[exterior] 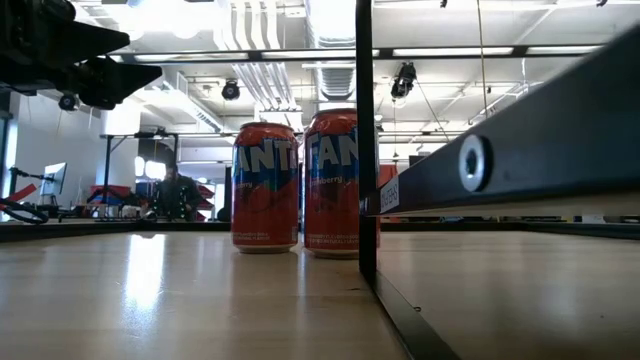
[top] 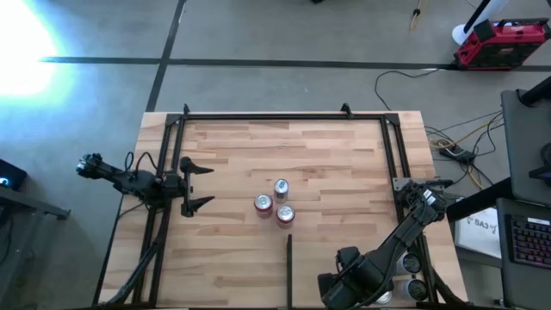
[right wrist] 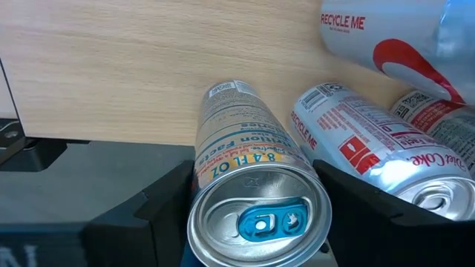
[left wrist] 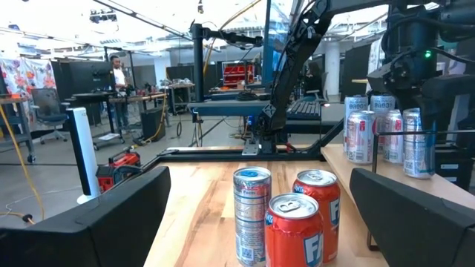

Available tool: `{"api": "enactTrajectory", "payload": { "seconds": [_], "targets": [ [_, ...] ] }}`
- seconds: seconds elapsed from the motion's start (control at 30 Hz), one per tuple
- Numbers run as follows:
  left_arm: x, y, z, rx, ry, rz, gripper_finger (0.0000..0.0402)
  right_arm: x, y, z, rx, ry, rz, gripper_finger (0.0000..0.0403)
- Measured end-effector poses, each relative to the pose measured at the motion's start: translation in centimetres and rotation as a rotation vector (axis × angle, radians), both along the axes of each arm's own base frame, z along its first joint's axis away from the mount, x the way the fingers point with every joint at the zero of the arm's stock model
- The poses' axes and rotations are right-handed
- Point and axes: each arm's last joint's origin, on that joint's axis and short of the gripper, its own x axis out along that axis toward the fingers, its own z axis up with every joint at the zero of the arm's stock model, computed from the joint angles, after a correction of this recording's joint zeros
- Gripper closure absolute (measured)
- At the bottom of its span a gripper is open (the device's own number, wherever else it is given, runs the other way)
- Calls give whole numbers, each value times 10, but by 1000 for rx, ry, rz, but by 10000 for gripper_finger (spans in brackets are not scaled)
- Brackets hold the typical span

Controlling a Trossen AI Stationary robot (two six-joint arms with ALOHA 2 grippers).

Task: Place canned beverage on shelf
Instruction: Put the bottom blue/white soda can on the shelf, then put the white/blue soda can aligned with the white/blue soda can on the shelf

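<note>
The shelf is a light wooden board in a black tube frame. Near its middle stand three cans close together: a slim silver one and two red ones. The left wrist view shows the silver can beside a red can. My left gripper hovers open at the board's left side, pointing at them. At the board's near right corner, my right gripper points steeply down, part open around a slim silver can with a blue tab. My right gripper has the slim silver can between its two fingers, one on each side wall just below the top rim. The fingers come from above, pointing steeply down. The can's top faces the wrist. Whether its base is lifted clear, I cannot tell.
Several more silver and red-marked cans crowd close beside the one between my right gripper's fingers, on the board at the near right. A thin dark divider strip runs from the board's near edge toward the three cans. Bare board lies far and right of them.
</note>
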Motion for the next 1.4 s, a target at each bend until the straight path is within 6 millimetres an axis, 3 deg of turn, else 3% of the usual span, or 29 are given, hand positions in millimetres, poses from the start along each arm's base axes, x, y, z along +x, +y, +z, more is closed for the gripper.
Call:
{"api": "enactTrajectory", "payload": {
  "seconds": [0.43, 0.87, 1.13, 1.4],
  "targets": [
    [0, 0, 0, 0, 0, 0, 2, -1, 2, -4, 17, 30, -19, 115],
    [0, 0, 0, 0, 0, 0, 2, -2, -4, 8, -18, 11, -27, 111],
    [0, 0, 0, 0, 0, 0, 2, 9, -23, 16, -83, -46, -39, 111],
    [0, 0, 0, 0, 0, 0, 2, 29, -67, 32, -182, -191, 6, 123]
  ]
}}
